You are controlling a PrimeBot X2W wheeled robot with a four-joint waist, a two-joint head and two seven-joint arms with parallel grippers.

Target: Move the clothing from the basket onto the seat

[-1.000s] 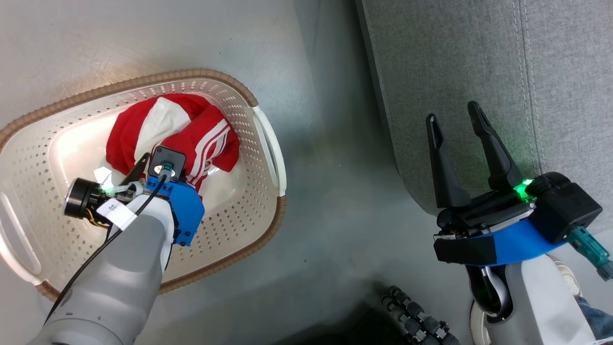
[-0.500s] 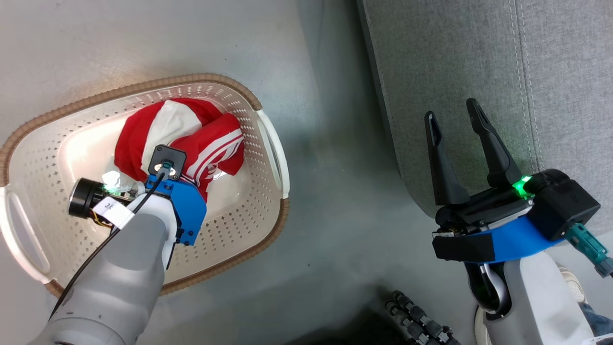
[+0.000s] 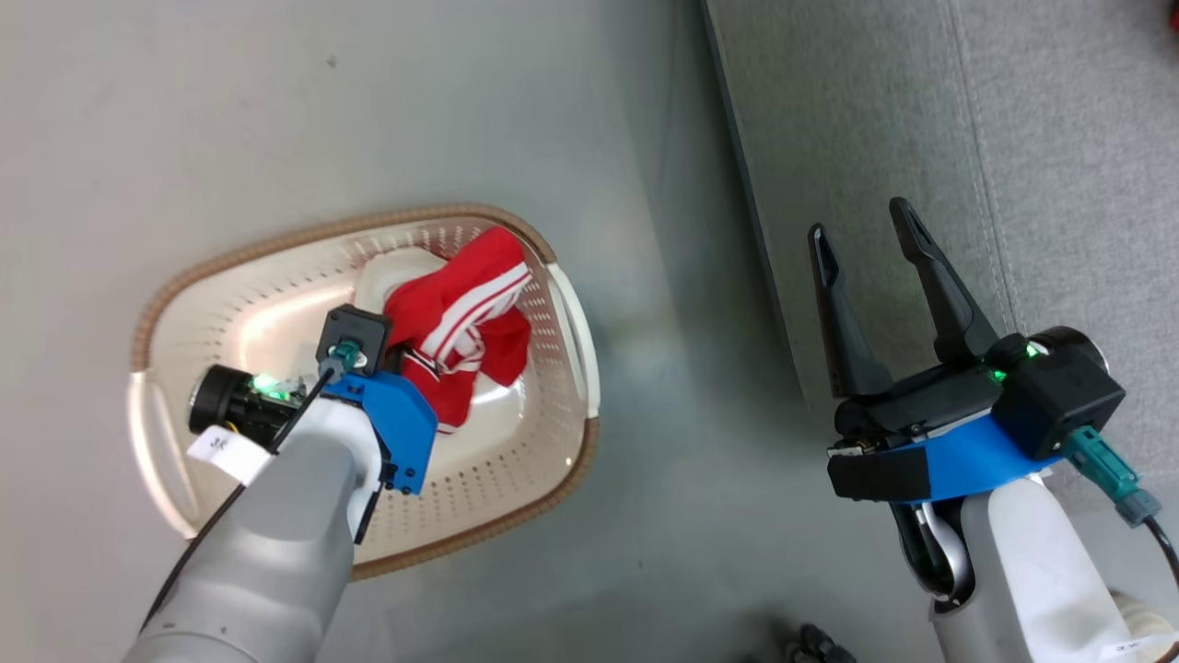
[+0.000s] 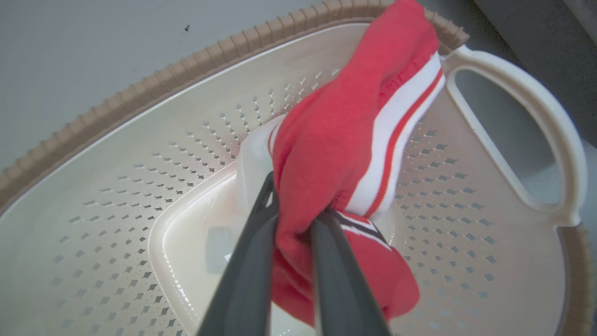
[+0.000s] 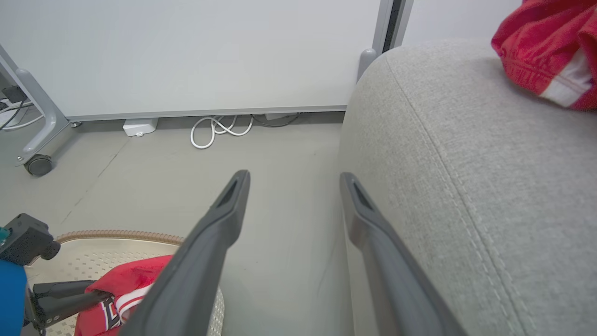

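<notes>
In the left wrist view my left gripper (image 4: 296,196) is shut on a bunched fold of the clothing (image 4: 345,140), a red garment with white stripes. It hangs lifted above the floor of the cream perforated basket (image 4: 140,88), its top reaching the brown rim. The head view shows the same red garment (image 3: 470,322) over the basket (image 3: 276,241), with my left wrist covering the fingers. My right gripper (image 3: 857,218) stands open with nothing between its fingers, over the front edge of the grey seat (image 3: 921,110). A second red garment (image 5: 550,51) lies on the seat (image 5: 489,163).
Bare grey floor (image 3: 663,414) separates the basket from the seat. In the right wrist view a white panel on castered legs (image 5: 186,56) stands at the back, with a coiled white cable (image 5: 219,130) at its foot. A black ribbed part (image 3: 820,645) shows at the bottom edge of the head view.
My left gripper has shut on the red garment and raised it off the basket floor. The head camera has moved, so the basket looks smaller. The right gripper stays open.
</notes>
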